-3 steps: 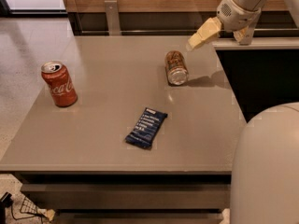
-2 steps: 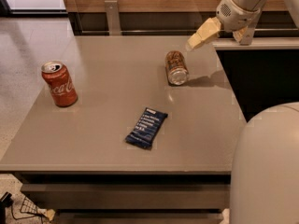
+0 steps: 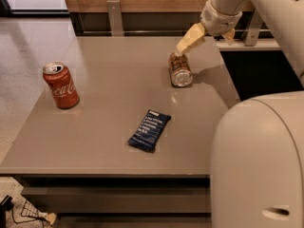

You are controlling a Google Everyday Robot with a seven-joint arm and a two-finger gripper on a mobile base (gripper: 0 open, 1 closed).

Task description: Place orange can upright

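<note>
The orange can (image 3: pixel 180 70) lies on its side on the grey table (image 3: pixel 114 89), right of the middle, with one silver end towards the camera. My gripper (image 3: pixel 209 39) hangs just above and behind the can's far end. It is open and holds nothing. One cream finger (image 3: pixel 190 39) points down to the can's far end, and I cannot tell whether it touches. The other fingertip (image 3: pixel 230 35) shows further right, past the can.
A red Coca-Cola can (image 3: pixel 60 85) stands upright at the table's left. A dark blue snack bar (image 3: pixel 149 130) lies near the front middle. The table's right edge runs just beyond the orange can. My white body (image 3: pixel 259 160) fills the lower right.
The gripper has moved left and down, from the table's back right edge to just above the orange can's far end. The can, the red can and the bar have not moved.
</note>
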